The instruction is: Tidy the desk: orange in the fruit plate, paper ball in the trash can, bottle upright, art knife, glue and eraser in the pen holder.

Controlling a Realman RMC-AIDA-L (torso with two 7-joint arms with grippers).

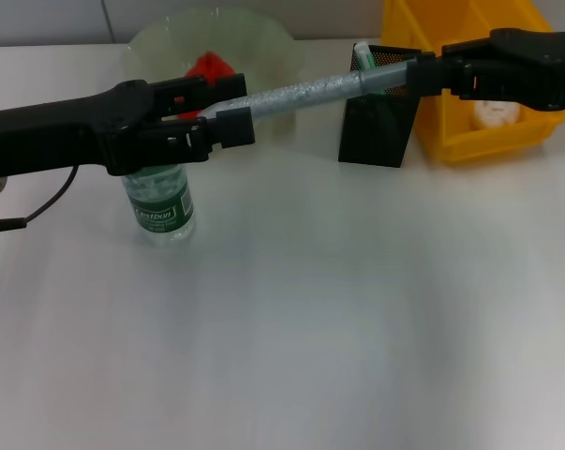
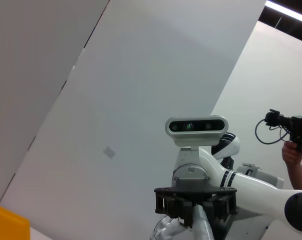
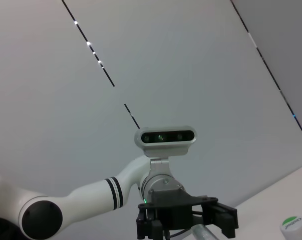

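Head view shows my left jaws (image 1: pixel 228 127) open and my right jaws (image 1: pixel 415 77) clenched on one end of a long, silvery-grey speckled stick, which I take for the art knife (image 1: pixel 310 91). It hangs level in the air between my two arms, clear of the white desk (image 1: pixel 310 309), with its right-hand end just above the black metal mesh pen holder (image 1: pixel 376 131). A green-and-white capped stick (image 1: pixel 362 54) stands in that holder.

The fist-sized red-orange fruit, the orange (image 1: pixel 207 66), lies in the translucent pale-green fruit plate (image 1: pixel 263 42). The crumpled white paper ball (image 1: pixel 496 112) sits inside the bright yellow trash can (image 1: pixel 469 141). The small clear bottle (image 1: pixel 162 202) with its dark green label stands upright beneath my left arm. I cannot find the eraser.

I judge the art knife to be stiff, light and narrow, with a smooth casing that could twist or slide in a loose grip. One pair of jaws should hold it near an end, so the free end can tip downward into the holder's mouth. If my right jaws let go it would drop, and its length could lever the light mesh holder over if it enters at a slant.
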